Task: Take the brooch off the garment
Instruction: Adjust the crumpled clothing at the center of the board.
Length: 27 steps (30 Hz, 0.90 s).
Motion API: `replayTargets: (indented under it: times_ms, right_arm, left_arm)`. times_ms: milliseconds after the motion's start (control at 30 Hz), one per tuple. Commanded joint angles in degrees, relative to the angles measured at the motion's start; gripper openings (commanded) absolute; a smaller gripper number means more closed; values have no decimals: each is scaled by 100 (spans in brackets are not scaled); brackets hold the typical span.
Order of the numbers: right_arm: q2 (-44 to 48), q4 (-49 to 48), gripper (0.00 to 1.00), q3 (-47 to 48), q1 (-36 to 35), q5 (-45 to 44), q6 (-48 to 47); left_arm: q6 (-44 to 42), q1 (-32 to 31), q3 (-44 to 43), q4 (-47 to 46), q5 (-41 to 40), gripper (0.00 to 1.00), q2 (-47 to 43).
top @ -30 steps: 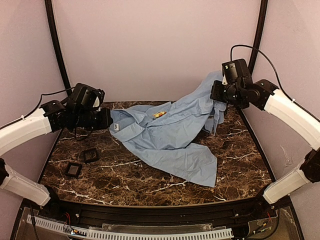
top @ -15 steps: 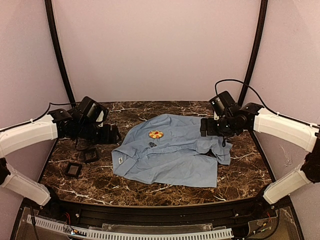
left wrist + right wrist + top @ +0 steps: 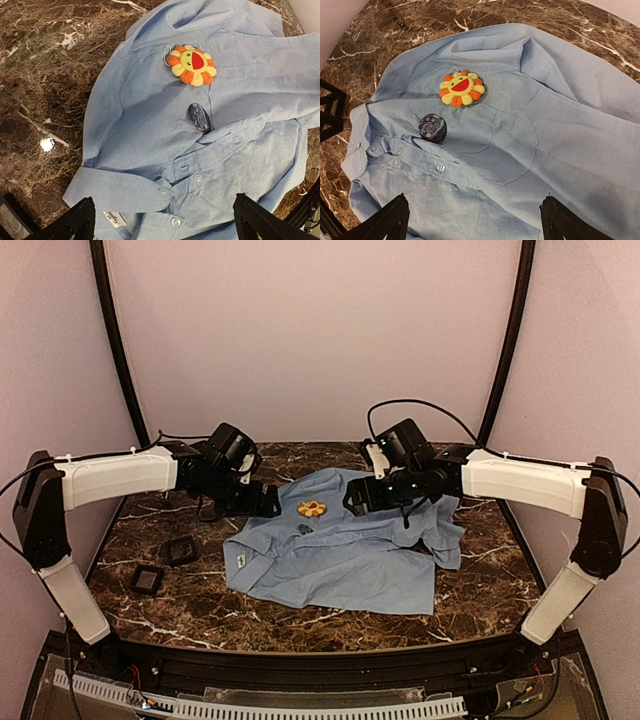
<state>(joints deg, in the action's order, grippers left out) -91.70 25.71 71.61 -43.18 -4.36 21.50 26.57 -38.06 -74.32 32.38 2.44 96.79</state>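
Observation:
The garment (image 3: 350, 555), a light blue button-up shirt, lies spread on the marble table with its front up. The brooch (image 3: 312, 508), an orange and yellow flower with a red smiling mouth, is pinned on its chest above the pocket, and shows as the brooch (image 3: 192, 65) and the brooch (image 3: 461, 88) in the wrist views. My left gripper (image 3: 264, 502) hovers open just left of the brooch, over the collar side (image 3: 150, 125). My right gripper (image 3: 356, 497) hovers open just right of it, over the pocket (image 3: 510, 145). Neither one holds anything.
A small dark round badge (image 3: 304, 529) is pinned just below the brooch, by the button placket (image 3: 432, 127). Two black square pads (image 3: 181, 550) (image 3: 147, 580) lie on the table at the left. Purple walls stand close on three sides.
Both grippers opened and let go of the shirt, which dropped from being held up to lying flat. Both arms then moved inward and down toward the brooch.

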Motion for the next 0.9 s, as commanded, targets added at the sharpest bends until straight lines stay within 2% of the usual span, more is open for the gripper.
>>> replayTargets:
  times_ms: [0,167,300,500,567,600,667,733,867]
  right_arm:
    - [-734,-443,88,453,-57,410,-430]
    - [-1393,-400,79,841,-51,410,-725]
    - [-1707,-327,76,944,-50,610,-743]
    - [-1571,-491,70,388,-59,685,-623]
    - [-1556,-489,66,235,-59,671,-637]
    - [-1560,-470,64,189,-59,646,-651]
    - [-1582,-469,62,153,-59,603,-710]
    - [-1647,-459,60,200,-59,540,-801]
    - [-1830,-416,43,373,-59,458,-957]
  left_arm:
    - [-269,28,-597,464,-330,99,456]
    - [-327,29,-692,480,-547,99,800]
    - [-135,28,-911,914,-634,99,1156]
    - [-10,27,-749,872,-564,97,1243]
    - [-25,27,-706,815,-538,91,1273]
    - [-40,27,-711,816,-531,83,1303]
    - [-72,28,-736,859,-542,73,1355]
    - [-99,27,-741,868,-575,68,1388]
    - [-171,31,-737,875,-552,55,1499]
